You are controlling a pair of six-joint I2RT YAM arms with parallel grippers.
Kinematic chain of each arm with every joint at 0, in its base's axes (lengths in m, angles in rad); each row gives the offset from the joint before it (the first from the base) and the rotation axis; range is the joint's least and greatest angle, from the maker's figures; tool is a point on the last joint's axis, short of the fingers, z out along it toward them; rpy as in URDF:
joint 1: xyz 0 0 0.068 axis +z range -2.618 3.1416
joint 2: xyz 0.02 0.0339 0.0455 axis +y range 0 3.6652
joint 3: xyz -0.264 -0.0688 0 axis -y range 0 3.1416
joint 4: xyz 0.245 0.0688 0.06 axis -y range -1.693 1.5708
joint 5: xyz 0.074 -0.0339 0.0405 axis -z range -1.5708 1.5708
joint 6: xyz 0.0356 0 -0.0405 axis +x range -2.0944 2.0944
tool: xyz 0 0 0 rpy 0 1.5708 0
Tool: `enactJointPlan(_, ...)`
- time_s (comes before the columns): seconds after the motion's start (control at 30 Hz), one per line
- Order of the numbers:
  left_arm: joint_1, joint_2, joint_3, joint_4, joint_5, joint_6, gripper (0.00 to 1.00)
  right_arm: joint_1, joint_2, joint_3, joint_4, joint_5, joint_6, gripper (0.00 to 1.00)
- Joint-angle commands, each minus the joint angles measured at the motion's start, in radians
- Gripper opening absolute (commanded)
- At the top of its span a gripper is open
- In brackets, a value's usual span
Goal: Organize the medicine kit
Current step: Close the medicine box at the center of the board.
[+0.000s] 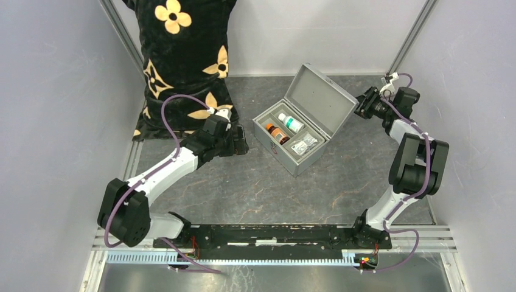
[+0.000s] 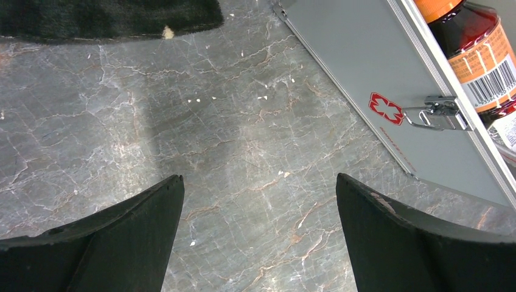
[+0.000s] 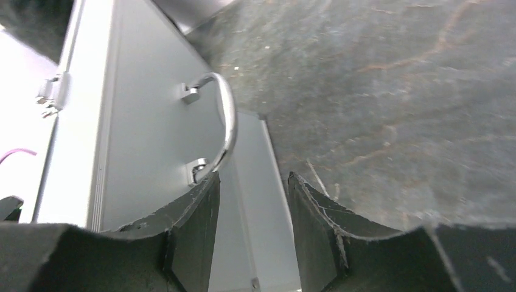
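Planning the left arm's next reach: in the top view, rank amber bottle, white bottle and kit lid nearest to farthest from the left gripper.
1. amber bottle, at the medicine kit end beside the left gripper.
2. white bottle, just behind it.
3. lid, standing open at the back.

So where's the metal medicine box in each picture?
Top external: the medicine kit sits right of centre, standing open.
Left wrist: upper right, showing its red cross.
Right wrist: left side, showing its chrome handle.
Shared landmark: the grey marbled table.
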Motion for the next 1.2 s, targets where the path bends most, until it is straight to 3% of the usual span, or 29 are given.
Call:
enactJointPlan(0.0, -0.006, 0.024, 0.03, 0.055, 0.012, -0.031, 1.0, 0.034, 0.002, -0.025, 0.347, -0.148, 0.166, 0.51)
enactJointPlan(0.17, -0.011, 0.082, 0.05, 0.067, 0.011, -0.048, 1.0, 0.063, -0.028, -0.056, 0.527, -0.216, 0.263, 0.51)
enactJointPlan(0.33, -0.016, 0.082, 0.053, 0.064, 0.0, -0.049, 1.0, 0.113, -0.067, -0.054, 0.516, -0.268, 0.242, 0.52)
enactJointPlan(0.43, -0.016, 0.078, 0.052, 0.057, -0.012, -0.047, 1.0, 0.161, -0.087, -0.017, 0.36, -0.262, 0.129, 0.51)
enactJointPlan(0.6, -0.016, 0.082, 0.054, 0.054, -0.013, -0.053, 1.0, 0.26, -0.114, 0.111, -0.062, -0.189, -0.176, 0.52)
enactJointPlan(0.87, -0.018, -0.021, -0.011, 0.051, -0.088, -0.107, 1.0, 0.4, -0.157, 0.176, -0.37, -0.019, -0.385, 0.52)
enactJointPlan(1.0, -0.018, -0.164, -0.095, 0.113, -0.092, -0.151, 1.0, 0.425, -0.218, 0.164, -0.413, 0.164, -0.415, 0.52)
enactJointPlan(1.17, -0.017, -0.272, -0.144, 0.155, -0.069, -0.184, 1.0, 0.458, -0.344, 0.066, -0.343, 0.384, -0.38, 0.56)
